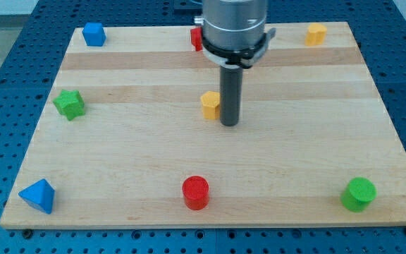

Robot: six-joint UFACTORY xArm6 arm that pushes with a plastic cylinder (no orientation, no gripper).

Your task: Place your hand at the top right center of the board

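Note:
My tip [230, 123] rests on the wooden board [309, 141] near its middle, just right of a yellow block [211, 104] that it nearly touches. The rod hangs from the grey arm head [235, 28] at the view's top centre. A yellow block [316, 33] sits at the top right of the board, well up and right of the tip. A red block [197, 38] is partly hidden behind the arm head at the top centre.
A blue block [94, 34] is at the top left, a green star-like block [70, 104] at the left edge, a blue pyramid [38, 195] at the bottom left, a red cylinder [195, 192] at the bottom centre, a green cylinder [359, 194] at the bottom right.

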